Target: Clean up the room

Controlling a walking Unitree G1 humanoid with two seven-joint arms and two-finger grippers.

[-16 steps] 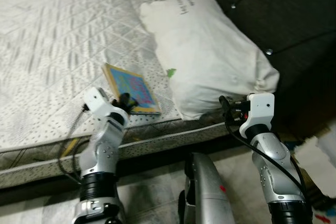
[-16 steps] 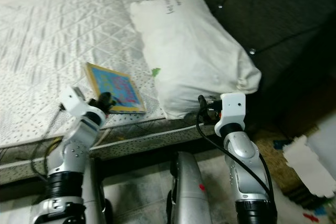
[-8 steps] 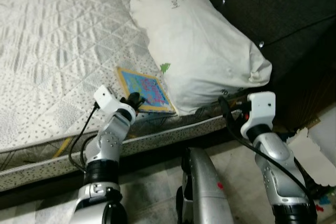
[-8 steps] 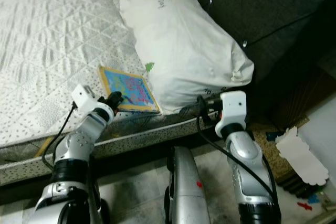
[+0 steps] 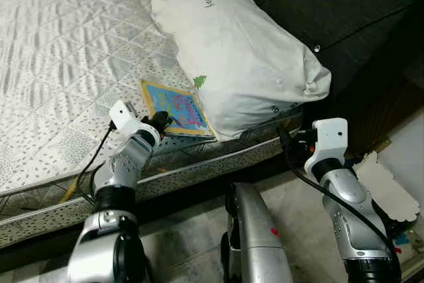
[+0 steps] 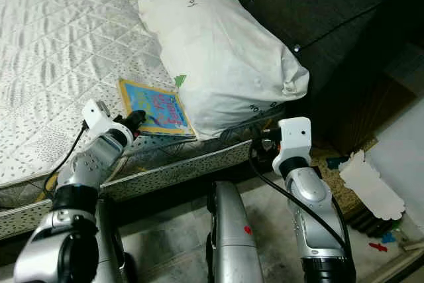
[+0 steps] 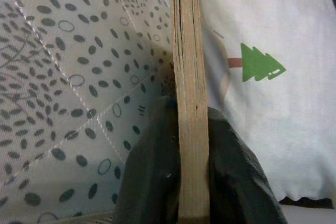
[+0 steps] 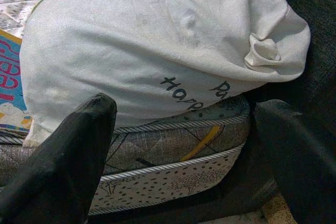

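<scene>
Tidying looks barely begun: left gripper (image 5: 161,121) clamps the picture book's (image 5: 177,109) near edge (book tilted up on the mattress (image 5: 59,64), beside the pillow (image 5: 238,64)); right gripper (image 8: 178,150) gapes, empty.

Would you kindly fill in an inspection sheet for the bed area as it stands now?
Surface: bare quilted mattress, dotted pattern near its edge.
Job's things: colourful book tilted up near the mattress edge, right beside the white pillow.
Clutter: torn cardboard on the floor to the right.
Grippers: left claw shut on the book's edge; right claw open, facing the mattress corner below the pillow.
Cables: black cable along the right arm.
Surroundings: dark tufted headboard behind the pillow.
</scene>
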